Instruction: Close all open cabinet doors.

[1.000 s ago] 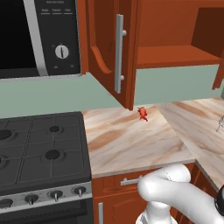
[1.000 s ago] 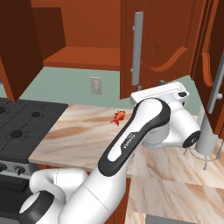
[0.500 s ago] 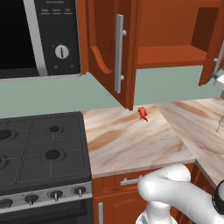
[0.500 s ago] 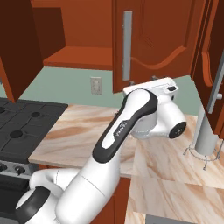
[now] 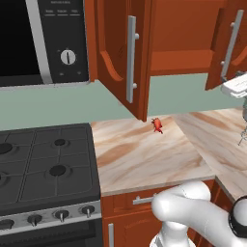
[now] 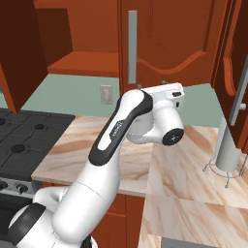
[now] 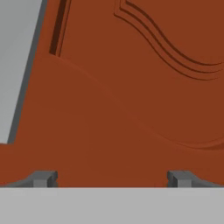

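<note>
Cabinet doors, right one half shut, left one wide open

Gripper has its fingers spread wide with nothing in them, nosed up close against the right cabinet door over the counter. Left cabinet door by the microwave sticks way out. My worry: pushing near the bottom edge, the hand could slide off underneath.

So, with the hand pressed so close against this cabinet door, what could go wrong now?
The gripper stands open against the right cabinet door, near its lower edge; the fingertips might slide off under it. The left cabinet door is wide open and could be forgotten. The arm reaches high over the counter, away from the grey stand.
</note>
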Tool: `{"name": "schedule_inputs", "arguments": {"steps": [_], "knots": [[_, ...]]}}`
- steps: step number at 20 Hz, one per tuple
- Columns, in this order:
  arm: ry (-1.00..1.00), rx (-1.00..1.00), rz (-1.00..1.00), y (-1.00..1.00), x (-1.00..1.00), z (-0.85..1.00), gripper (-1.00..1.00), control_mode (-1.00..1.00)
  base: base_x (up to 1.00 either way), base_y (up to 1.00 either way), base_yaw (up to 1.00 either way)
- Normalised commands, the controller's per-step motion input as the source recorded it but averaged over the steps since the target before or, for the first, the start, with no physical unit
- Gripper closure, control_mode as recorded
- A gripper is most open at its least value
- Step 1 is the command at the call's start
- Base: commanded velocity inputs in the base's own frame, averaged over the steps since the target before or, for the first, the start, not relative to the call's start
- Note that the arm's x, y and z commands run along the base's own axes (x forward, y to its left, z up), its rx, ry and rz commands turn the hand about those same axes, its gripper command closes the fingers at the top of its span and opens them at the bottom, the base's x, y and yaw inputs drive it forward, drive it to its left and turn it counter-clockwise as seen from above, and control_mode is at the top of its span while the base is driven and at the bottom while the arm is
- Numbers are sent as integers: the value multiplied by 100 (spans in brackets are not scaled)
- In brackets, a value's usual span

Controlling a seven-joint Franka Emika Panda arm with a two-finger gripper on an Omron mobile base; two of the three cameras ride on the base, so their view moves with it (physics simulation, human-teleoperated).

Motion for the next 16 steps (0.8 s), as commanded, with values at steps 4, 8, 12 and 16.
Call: {"name": "schedule_inputs", "arguments": {"steps": [4,8,12,16], "knots": [[0,0,-14,28,42,0,-100,-100,0,0,0],[0,0,-14,21,40,0,-100,-100,0,0,0],[0,0,-13,16,36,0,-100,-100,0,0,0],[0,0,-12,14,33,0,-100,-100,0,0,0]]}}
